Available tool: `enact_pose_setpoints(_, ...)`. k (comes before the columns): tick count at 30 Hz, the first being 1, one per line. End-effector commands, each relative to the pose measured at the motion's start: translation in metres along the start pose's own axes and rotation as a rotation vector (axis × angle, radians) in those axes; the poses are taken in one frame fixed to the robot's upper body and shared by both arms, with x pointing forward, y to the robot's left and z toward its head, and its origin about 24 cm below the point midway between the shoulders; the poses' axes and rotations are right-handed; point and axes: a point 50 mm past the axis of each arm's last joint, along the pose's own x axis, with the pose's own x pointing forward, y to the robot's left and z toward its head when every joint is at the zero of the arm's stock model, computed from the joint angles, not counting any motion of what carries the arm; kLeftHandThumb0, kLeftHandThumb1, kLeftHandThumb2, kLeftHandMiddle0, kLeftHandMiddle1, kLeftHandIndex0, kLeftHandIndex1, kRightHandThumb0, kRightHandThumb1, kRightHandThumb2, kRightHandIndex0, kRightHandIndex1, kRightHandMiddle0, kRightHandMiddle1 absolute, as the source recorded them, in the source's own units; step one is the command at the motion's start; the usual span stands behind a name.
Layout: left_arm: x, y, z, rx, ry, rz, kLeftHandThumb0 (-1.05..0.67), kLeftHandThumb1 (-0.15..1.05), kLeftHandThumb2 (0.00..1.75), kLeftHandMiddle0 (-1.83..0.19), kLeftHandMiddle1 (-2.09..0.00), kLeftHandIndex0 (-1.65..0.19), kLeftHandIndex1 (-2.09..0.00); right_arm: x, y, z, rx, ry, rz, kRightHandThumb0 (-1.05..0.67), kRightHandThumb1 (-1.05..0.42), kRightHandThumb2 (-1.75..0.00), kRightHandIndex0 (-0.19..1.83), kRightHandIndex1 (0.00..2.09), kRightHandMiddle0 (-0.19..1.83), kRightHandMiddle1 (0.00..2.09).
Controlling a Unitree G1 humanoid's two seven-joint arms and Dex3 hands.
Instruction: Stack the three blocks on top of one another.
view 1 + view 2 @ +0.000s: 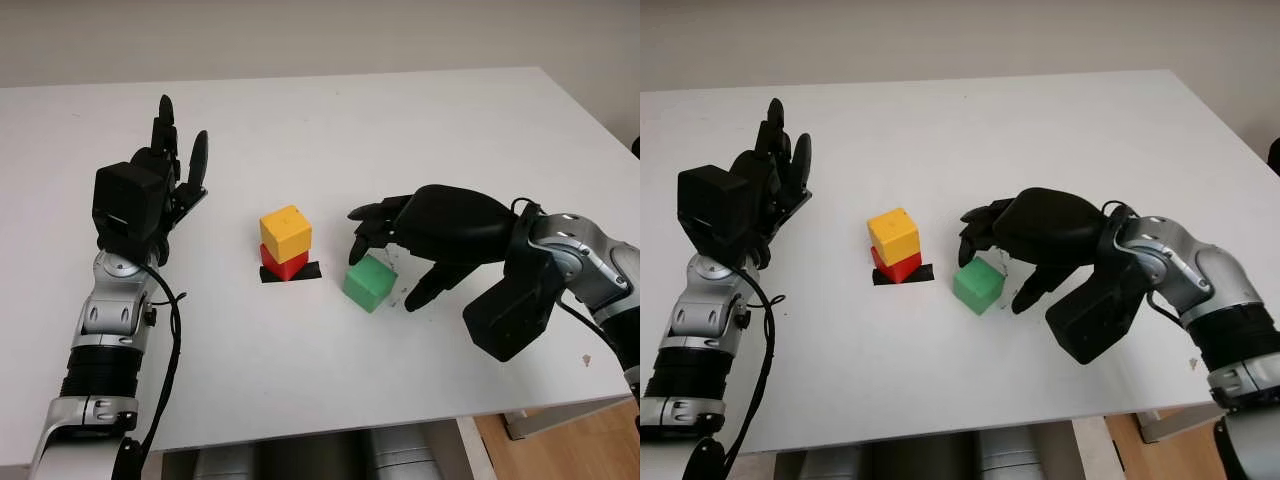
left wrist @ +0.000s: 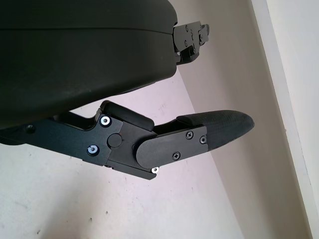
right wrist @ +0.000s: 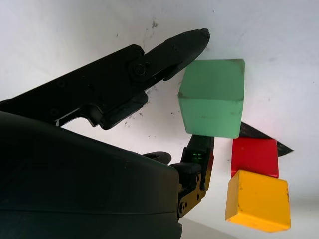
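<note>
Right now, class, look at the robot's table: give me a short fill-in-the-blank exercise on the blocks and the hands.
1. The yellow block sits on top of the ____ block.
2. The right hand has its fingers around the ____ block, which stands on the table.
3. The stack stands on a strip of ____ tape.
4. The left hand, holding nothing, is ____.

Missing words: red; green; black; open
</note>
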Motion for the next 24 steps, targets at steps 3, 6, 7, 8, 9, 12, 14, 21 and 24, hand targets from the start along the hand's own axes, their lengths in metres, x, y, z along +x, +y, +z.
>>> enact_pose_setpoints(3, 0.001, 0.003, 0.007, 0.028, -0.032, 0.01, -0.74, 1.05, 0.67, 0.19, 0.0, 0.19, 0.0, 0.005, -0.003, 0.0, -0.031, -0.012, -0.024, -0.73, -0.84, -0.06, 0.34, 0.07, 0.21, 0.98)
enact_pose_setpoints(6, 0.001, 0.003, 0.007, 0.023, -0.029, 0.015, -0.74, 1.05, 0.67, 0.19, 0.0, 0.19, 0.0, 0.008, -0.001, 0.0, -0.045, -0.021, -0.045, -0.74, -0.84, -0.06, 0.37, 0.09, 0.23, 1.01)
enact_pose_setpoints(7, 0.001, 0.003, 0.007, 0.019, -0.028, 0.016, -0.74, 1.05, 0.67, 0.19, 0.0, 0.19, 0.0, 0.009, 0.0, 0.0, -0.047, -0.024, -0.052, -0.75, -0.85, -0.06, 0.37, 0.09, 0.23, 1.02)
enact_pose_setpoints(8, 0.001, 0.003, 0.007, 0.015, -0.03, 0.015, -0.74, 1.05, 0.66, 0.19, 0.0, 0.19, 0.0, 0.009, 0.001, -0.001, -0.046, -0.025, -0.059, -0.75, -0.85, -0.06, 0.38, 0.09, 0.24, 1.03)
enact_pose_setpoints(9, 0.001, 0.003, 0.007, 0.017, -0.031, 0.017, -0.74, 1.05, 0.66, 0.19, 0.0, 0.19, 0.0, 0.01, 0.002, -0.001, -0.045, -0.027, -0.069, -0.75, -0.85, -0.06, 0.39, 0.1, 0.24, 1.04)
enact_pose_setpoints(12, 0.001, 0.003, 0.007, 0.027, -0.033, 0.014, -0.74, 1.05, 0.66, 0.19, 0.0, 0.19, 0.0, 0.012, 0.003, -0.001, -0.023, -0.032, -0.086, -0.73, -0.86, -0.06, 0.4, 0.11, 0.25, 1.08)
enact_pose_setpoints(14, 0.001, 0.003, 0.007, 0.024, -0.035, 0.014, -0.74, 1.05, 0.67, 0.19, 0.0, 0.19, 0.0, 0.013, 0.004, -0.001, -0.009, -0.038, -0.095, -0.71, -0.86, -0.06, 0.42, 0.12, 0.26, 1.1)
enact_pose_setpoints(21, 0.0, 0.002, 0.007, 0.029, -0.029, 0.017, -0.73, 1.05, 0.67, 0.19, 0.0, 0.19, 0.0, 0.014, 0.006, -0.002, 0.016, -0.059, -0.127, -0.62, -0.9, -0.06, 0.45, 0.19, 0.32, 1.29)
enact_pose_setpoints(24, 0.0, 0.002, 0.007, 0.039, -0.026, 0.016, -0.73, 1.05, 0.67, 0.19, 0.0, 0.19, 0.0, 0.014, 0.007, -0.002, 0.03, -0.074, -0.147, -0.58, -0.93, -0.06, 0.42, 0.31, 0.35, 1.38)
